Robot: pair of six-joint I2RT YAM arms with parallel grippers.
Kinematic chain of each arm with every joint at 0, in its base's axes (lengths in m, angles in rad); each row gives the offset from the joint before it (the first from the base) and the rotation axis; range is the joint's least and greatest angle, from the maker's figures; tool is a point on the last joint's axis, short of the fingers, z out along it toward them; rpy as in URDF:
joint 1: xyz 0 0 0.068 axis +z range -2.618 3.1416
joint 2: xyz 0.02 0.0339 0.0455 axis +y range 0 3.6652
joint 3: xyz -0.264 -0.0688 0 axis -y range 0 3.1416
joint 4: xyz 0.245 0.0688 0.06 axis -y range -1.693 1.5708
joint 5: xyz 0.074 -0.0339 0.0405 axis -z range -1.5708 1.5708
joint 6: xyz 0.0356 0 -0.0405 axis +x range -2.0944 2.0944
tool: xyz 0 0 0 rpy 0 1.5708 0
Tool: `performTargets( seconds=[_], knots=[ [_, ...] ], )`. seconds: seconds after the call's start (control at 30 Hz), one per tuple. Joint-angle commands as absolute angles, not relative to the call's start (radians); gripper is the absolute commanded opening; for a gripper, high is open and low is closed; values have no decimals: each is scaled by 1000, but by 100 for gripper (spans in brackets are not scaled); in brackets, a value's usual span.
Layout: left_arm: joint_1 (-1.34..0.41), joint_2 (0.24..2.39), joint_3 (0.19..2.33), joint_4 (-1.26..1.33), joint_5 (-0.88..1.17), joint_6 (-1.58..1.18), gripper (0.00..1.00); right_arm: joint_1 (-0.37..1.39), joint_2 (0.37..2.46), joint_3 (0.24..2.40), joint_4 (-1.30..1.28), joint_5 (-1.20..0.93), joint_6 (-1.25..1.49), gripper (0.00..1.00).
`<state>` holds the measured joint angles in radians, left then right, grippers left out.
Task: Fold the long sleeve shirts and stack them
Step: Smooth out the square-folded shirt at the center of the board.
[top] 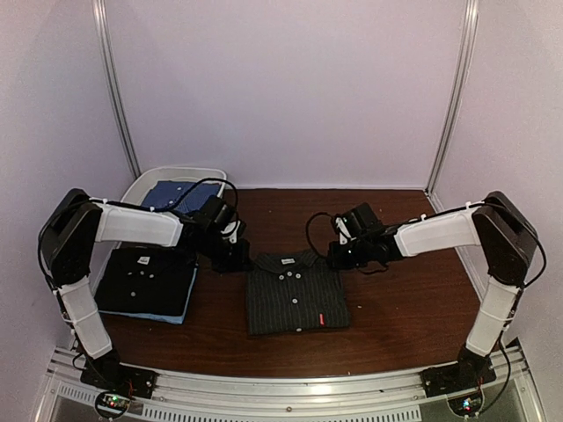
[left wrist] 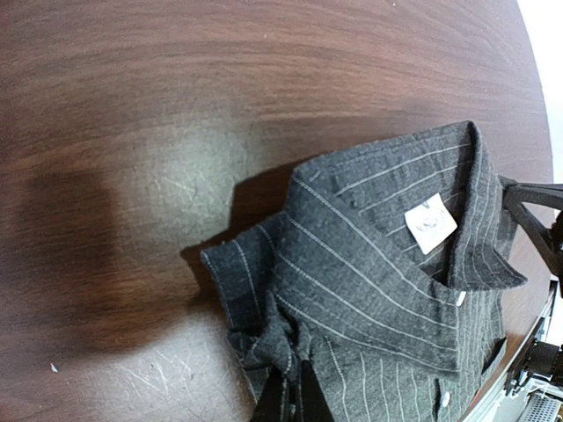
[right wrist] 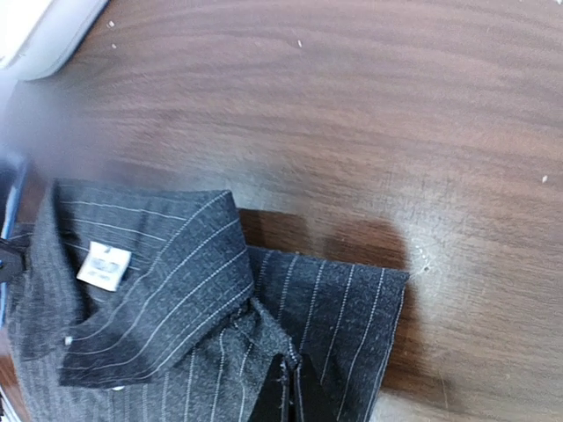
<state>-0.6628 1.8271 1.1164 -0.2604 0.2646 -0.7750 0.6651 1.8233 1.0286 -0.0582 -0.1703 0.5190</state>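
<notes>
The dark charcoal pinstriped shirt lies folded at the table's middle, collar toward the back. My left gripper is shut on the shirt's left shoulder fabric beside the collar. My right gripper is shut on the right shoulder fabric. The collar with its white label shows in the left wrist view and in the right wrist view. A black shirt with white buttons lies folded on a light blue one at the left. A blue shirt lies in the white tub.
The white oval tub stands at the back left corner, and its rim shows in the right wrist view. Bare brown table lies to the right of the pinstriped shirt. White walls close in the back and the sides.
</notes>
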Motion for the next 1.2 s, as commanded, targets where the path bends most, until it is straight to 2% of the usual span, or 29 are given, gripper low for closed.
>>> performTargets(
  seconds=[0.0,0.47,0.57,0.67,0.73,0.83,0.9,1.0,1.17],
  knots=[
    [-664,1789,1153,-251,255,-747,1,671,1713,1023,-71,-94,511,0],
    [-658,1934,1231,-269,205,-732,1,621,1783,970,-30,-79,510,0],
    [-657,1957,1229,-277,186,-746,1,609,1812,977,-23,-103,501,5],
    [-654,1967,1227,-287,161,-749,7,607,1807,983,-27,-118,495,15],
    [-652,1967,1233,-299,143,-744,16,606,1794,982,-34,-121,494,22],
    [-650,1966,1258,-333,121,-726,26,608,1759,969,-45,-127,497,40],
    [-649,1955,1273,-354,105,-717,31,608,1734,954,-50,-141,504,47],
    [-646,1925,1286,-379,82,-708,38,610,1699,927,-55,-171,516,52],
    [-643,1859,1274,-401,67,-696,46,633,1673,879,-70,-188,523,51]
  ],
)
